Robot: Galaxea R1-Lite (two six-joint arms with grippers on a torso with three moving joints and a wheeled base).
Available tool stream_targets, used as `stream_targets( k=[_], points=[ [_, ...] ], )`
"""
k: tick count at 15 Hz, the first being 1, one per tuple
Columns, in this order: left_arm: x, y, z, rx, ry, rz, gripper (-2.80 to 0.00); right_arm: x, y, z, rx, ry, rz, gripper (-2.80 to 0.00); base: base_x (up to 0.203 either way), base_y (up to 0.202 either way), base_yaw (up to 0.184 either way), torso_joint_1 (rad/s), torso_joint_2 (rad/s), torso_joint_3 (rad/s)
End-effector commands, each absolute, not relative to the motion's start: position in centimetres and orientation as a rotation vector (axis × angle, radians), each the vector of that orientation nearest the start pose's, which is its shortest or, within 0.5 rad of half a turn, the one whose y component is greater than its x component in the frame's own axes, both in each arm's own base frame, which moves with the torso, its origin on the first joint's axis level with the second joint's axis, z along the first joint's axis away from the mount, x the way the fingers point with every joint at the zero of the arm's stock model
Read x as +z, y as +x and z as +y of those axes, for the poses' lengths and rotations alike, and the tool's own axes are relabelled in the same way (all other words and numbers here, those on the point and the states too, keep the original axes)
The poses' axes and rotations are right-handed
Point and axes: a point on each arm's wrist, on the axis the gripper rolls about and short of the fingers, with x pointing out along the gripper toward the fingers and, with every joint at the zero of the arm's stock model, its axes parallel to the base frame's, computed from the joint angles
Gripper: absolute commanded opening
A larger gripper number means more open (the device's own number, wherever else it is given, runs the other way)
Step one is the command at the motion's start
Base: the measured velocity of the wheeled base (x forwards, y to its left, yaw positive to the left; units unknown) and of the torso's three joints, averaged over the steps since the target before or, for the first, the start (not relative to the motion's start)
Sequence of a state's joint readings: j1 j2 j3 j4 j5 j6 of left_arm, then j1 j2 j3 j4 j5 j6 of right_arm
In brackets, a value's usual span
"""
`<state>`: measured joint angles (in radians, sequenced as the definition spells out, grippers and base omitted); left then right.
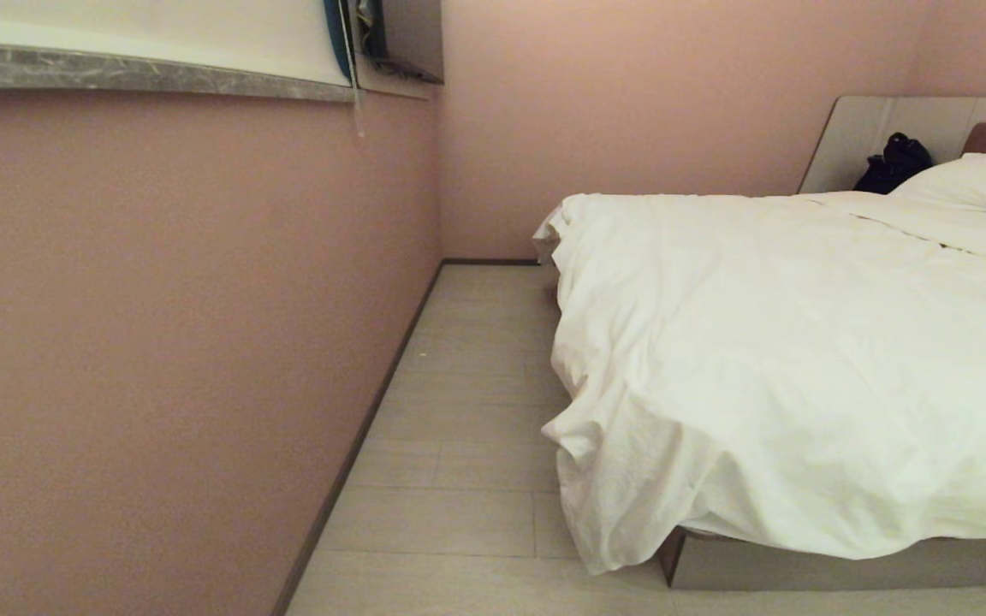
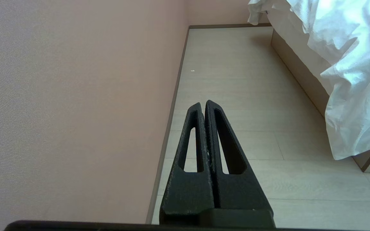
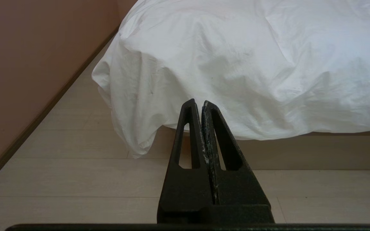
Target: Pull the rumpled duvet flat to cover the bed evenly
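Observation:
The white duvet [image 1: 801, 359] lies wrinkled over the bed [image 1: 844, 565] and spills over its near corner, one fold hanging almost to the floor [image 1: 604, 530]. The same drooping corner of the duvet [image 3: 130, 96] fills the right wrist view, with the beige base [image 3: 300, 150] below it. My right gripper [image 3: 198, 102] is shut and empty, short of the bed's foot. My left gripper [image 2: 203, 103] is shut and empty too, over the floor strip between wall and bed, with the duvet [image 2: 355, 96] off to its side. Neither arm shows in the head view.
A pink wall [image 1: 159, 342] runs close along the bed's left side, leaving a narrow aisle of pale floor [image 1: 476, 411]. A pillow [image 1: 981, 184] and a dark bag [image 1: 893, 162] sit by the headboard [image 1: 870, 128]. A grey ledge [image 1: 133, 73] juts from the wall above.

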<state>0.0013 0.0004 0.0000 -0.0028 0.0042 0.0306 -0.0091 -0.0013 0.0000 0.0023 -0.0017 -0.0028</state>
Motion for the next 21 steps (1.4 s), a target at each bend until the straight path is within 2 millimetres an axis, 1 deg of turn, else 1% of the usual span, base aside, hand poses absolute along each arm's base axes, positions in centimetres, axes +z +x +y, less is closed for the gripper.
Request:
stream_targets(
  k=[1, 21],
  points=[
    [7.58, -2.28, 0.01, 0.006, 0.031, -0.003, -2.80, 7.52, -2.28, 0.02, -0.011, -0.003, 0.003, -2.80, 0.000, 0.000, 0.000, 0.000, 0.00, 0.000],
    [7.58, -2.28, 0.01, 0.006, 0.031, -0.003, -2.80, 7.54, -2.27, 0.02, -0.011, 0.002, 0.003, -2.80, 0.000, 0.000, 0.000, 0.000, 0.00, 0.000]
  ],
)
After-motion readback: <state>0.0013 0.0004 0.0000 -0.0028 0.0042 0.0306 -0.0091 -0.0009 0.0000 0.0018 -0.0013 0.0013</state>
